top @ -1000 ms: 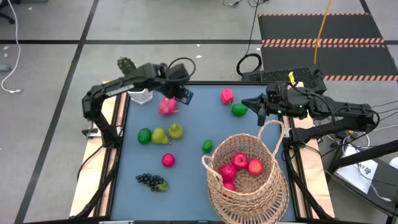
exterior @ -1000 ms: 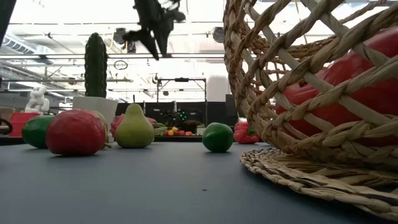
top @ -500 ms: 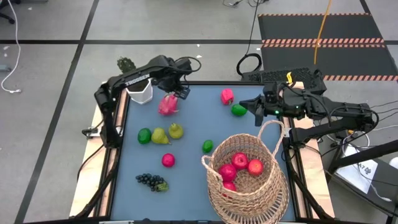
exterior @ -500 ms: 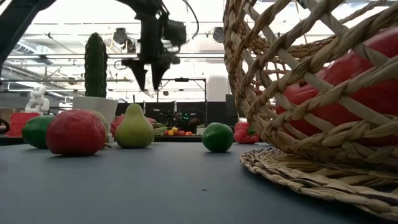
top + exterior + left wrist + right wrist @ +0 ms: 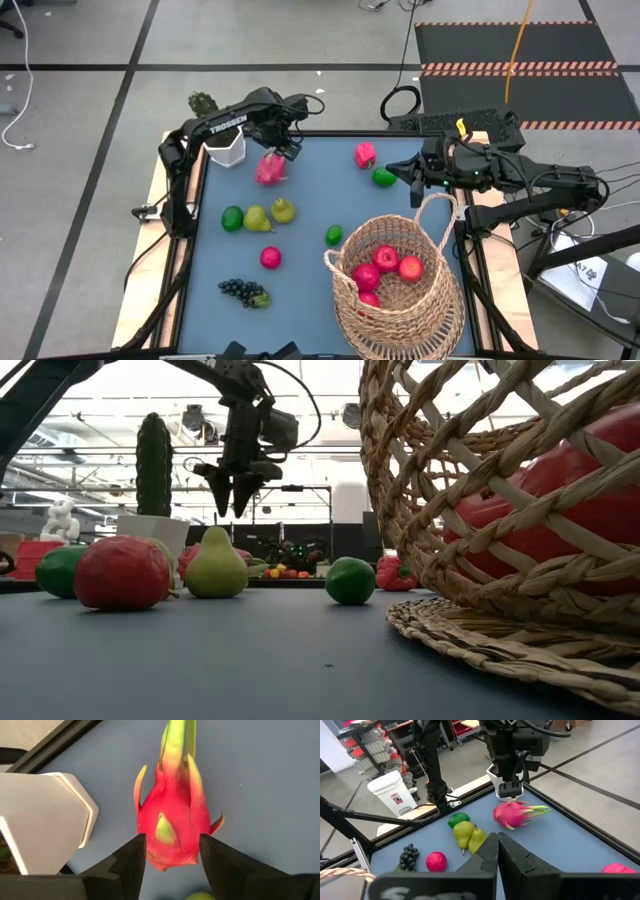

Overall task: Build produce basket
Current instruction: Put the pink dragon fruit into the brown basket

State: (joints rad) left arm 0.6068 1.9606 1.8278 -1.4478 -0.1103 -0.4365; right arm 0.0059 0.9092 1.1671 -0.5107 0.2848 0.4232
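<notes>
With its fingers apart above the dragon fruit [image 5: 172, 827] lying on the bench [image 5: 310, 250] near the white pot [image 5: 226, 148], the left claw [image 5: 232, 495] should drop straight, straddle the fruit's widest part, then squeeze; the right claw [image 5: 497, 851] waits shut.

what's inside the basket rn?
The basket holds red apples: the high view shows three clearly, plus part of a fourth near the wall. Anything beneath them is covered, and the low view shows only red through the weave.
</notes>
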